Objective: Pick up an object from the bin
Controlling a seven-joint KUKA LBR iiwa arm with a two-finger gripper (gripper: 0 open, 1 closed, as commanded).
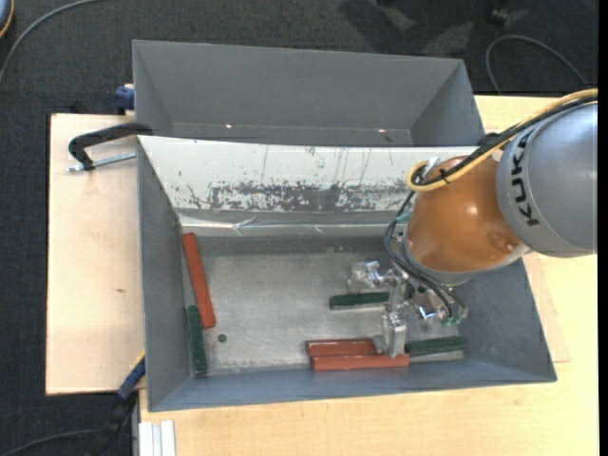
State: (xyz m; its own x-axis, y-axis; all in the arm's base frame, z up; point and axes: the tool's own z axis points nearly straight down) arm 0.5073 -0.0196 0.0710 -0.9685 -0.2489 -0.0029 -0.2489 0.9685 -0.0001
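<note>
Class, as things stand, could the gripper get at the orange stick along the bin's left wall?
Probably, but awkwardly. The bare floor between the gripper and the orange stick leaves the way free; yet the stick lies tight against the left wall, with a green stick at its near end.

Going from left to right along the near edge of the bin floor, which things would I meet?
Dark green stick at the left wall → red bars → dark green stick on the right.
</note>
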